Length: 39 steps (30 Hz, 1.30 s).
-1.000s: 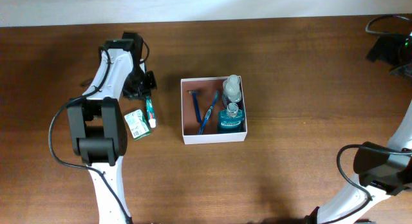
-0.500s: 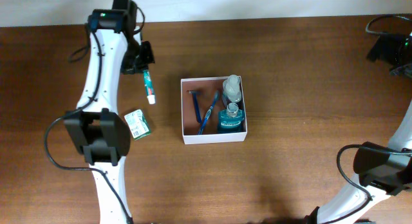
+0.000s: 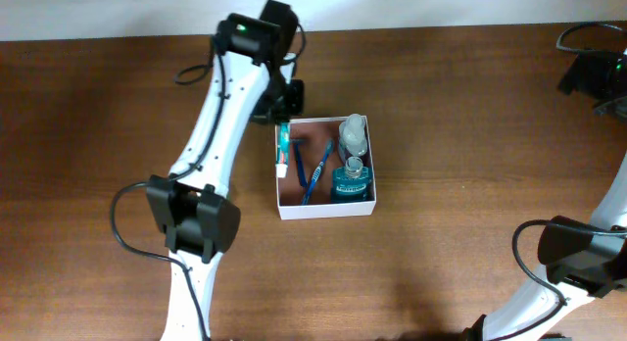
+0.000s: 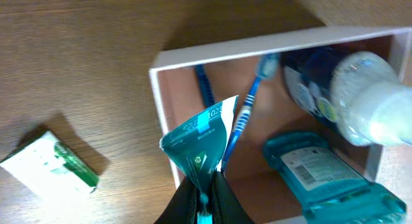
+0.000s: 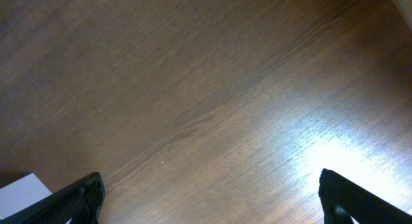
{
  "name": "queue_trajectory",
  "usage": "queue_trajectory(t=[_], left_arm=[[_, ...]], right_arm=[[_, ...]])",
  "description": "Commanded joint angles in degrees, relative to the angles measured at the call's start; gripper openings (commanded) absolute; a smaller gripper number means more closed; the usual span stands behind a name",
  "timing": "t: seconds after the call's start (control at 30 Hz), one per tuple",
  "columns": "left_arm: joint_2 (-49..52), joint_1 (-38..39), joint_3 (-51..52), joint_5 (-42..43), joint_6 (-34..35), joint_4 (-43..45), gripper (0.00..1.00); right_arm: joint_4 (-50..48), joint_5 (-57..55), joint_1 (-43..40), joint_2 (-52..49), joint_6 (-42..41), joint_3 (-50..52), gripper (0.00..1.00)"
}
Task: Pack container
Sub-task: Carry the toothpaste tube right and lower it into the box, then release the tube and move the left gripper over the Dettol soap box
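Observation:
The container [image 3: 324, 212], a white-walled square box with a reddish-brown floor, sits mid-table. It holds a blue razor [image 3: 296, 163], a blue toothbrush [image 3: 317, 171], a clear bottle [image 3: 354, 133] and a blue mouthwash bottle [image 3: 350, 180]. My left gripper [image 3: 281, 104] is shut on a teal toothpaste tube [image 3: 283, 151] that hangs over the container's left wall. The left wrist view shows the fingers [image 4: 205, 193] pinching the tube [image 4: 202, 145] above the wall [image 4: 257, 44], beside the toothbrush [image 4: 247, 108]. My right gripper [image 5: 212, 198] is open and empty over bare wood.
A small green-and-white box [image 4: 51, 166] lies on the table left of the container; the left arm hides it in the overhead view. The right arm [image 3: 591, 74] is at the far right edge. A white corner [image 5: 19, 186] shows at the right wrist view's lower left.
My left gripper lifted the toothpaste tube from beside the green-and-white box and carried it right, to above the container's left wall. The right arm has not moved.

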State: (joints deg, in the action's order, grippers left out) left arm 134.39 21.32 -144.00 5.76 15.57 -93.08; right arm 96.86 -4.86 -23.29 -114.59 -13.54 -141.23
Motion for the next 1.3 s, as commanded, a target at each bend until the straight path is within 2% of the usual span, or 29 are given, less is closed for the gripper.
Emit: queue_trajectory(t=[0.0,0.37,0.4,0.47,0.5,0.8,0.93,1.1,1.17,1.27], left_arm=[[-0.3,1.2,-1.1,0.2,-0.9,-0.2,0.05],[-0.2,3.9,-1.1,0.3,-0.9,-0.2,0.06],[-0.3,4.2,-1.1,0.3,-0.9,-0.2,0.1],[-0.2,4.5,-1.1,0.4,-0.9,-0.2,0.36],[-0.2,4.7,-1.1,0.5,-0.9,-0.2,0.41],[-0.3,4.6,-1.1,-1.1,-0.9,-2.3,0.43],[-0.3,1.0,-1.3,-4.5,-0.9,-3.7,0.42],[-0.7,-6.3,-1.3,2.5,0.9,-3.6,0.44],[-0.7,-9.2,-1.3,5.3,0.9,-3.6,0.51],[-0.7,-13.0,-1.3,4.9,0.8,-3.6,0.62]], right_arm=[[-0.2,0.1,-0.4,1.0,-0.2,-0.7,0.99],[-0.2,0.1,-0.3,1.0,-0.2,-0.7,0.99],[-0.2,0.1,-0.4,1.0,-0.2,-0.7,0.99],[-0.2,0.1,-0.4,1.0,-0.2,-0.7,0.99],[-0.2,0.1,-0.3,1.0,-0.2,-0.7,0.99],[-0.2,0.1,-0.4,1.0,-0.2,-0.7,0.99],[-0.2,0.1,-0.4,1.0,-0.2,-0.7,0.99],[-0.2,0.1,-0.3,1.0,-0.2,-0.7,0.99],[-0.2,0.1,-0.4,1.0,-0.2,-0.7,0.99],[-0.2,0.1,-0.4,1.0,-0.2,-0.7,0.99]])
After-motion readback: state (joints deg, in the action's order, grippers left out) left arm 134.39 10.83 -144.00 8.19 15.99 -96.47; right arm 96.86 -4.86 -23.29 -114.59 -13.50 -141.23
